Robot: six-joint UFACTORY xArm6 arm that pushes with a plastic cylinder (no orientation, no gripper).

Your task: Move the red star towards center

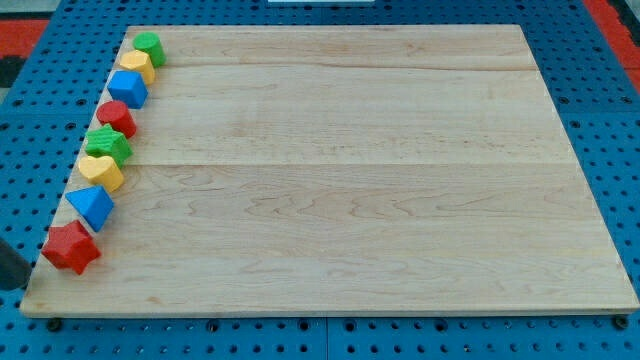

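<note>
The red star lies at the board's bottom-left corner, the lowest in a column of blocks along the left edge. A dark shape at the view's left edge looks like my rod. Its tip is just left of and slightly below the red star, off the board's edge. I cannot tell whether it touches the star.
Above the red star, going up the left edge of the wooden board, are a blue triangle, yellow heart, green star, red block, blue block, yellow block and green block.
</note>
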